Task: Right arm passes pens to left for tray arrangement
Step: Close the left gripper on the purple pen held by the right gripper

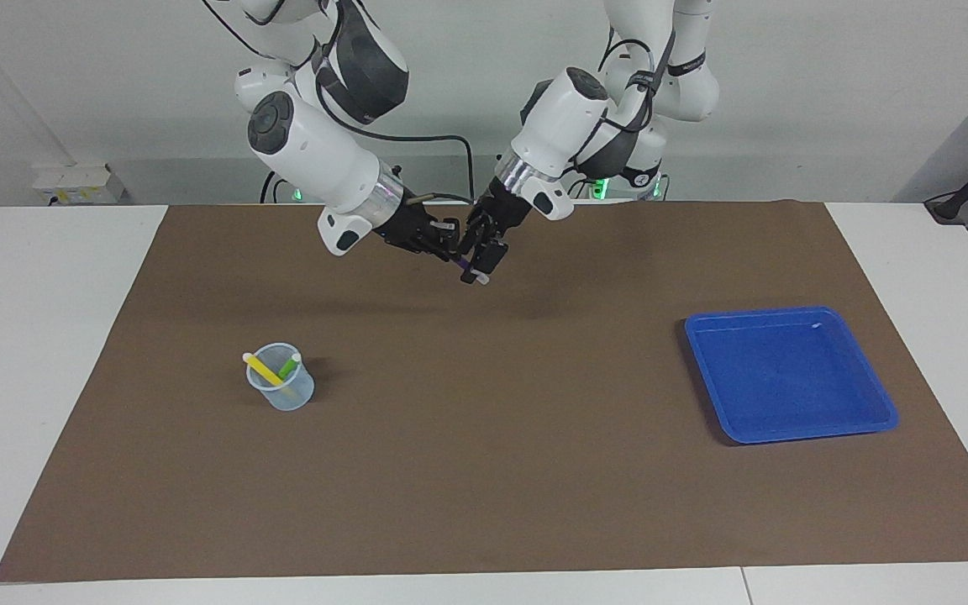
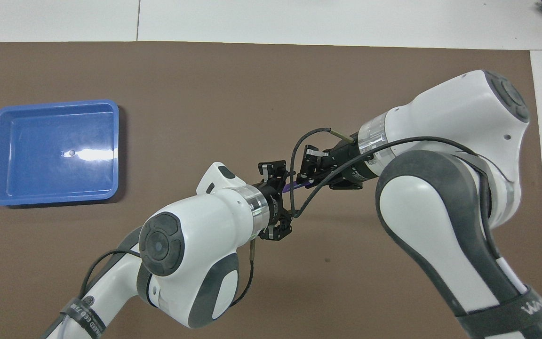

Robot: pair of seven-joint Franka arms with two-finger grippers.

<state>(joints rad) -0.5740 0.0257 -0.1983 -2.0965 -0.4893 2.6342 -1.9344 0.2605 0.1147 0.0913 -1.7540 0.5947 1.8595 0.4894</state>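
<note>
The right gripper's (image 1: 448,246) jaws were clenched on the purple pen (image 1: 465,269), held in the air over the brown mat (image 1: 484,470) toward the robots' edge of the bench (image 1: 47,336). The left gripper (image 1: 481,260) was met at the pen's pale tip, its jaws set around it; whether they had closed on it could not be told. The yellow pen (image 1: 263,368) and green pen (image 1: 287,367) were left standing in the cup (image 1: 282,393) toward the right arm's end. The tray (image 1: 789,373) was seen lying toward the left arm's end.
</note>
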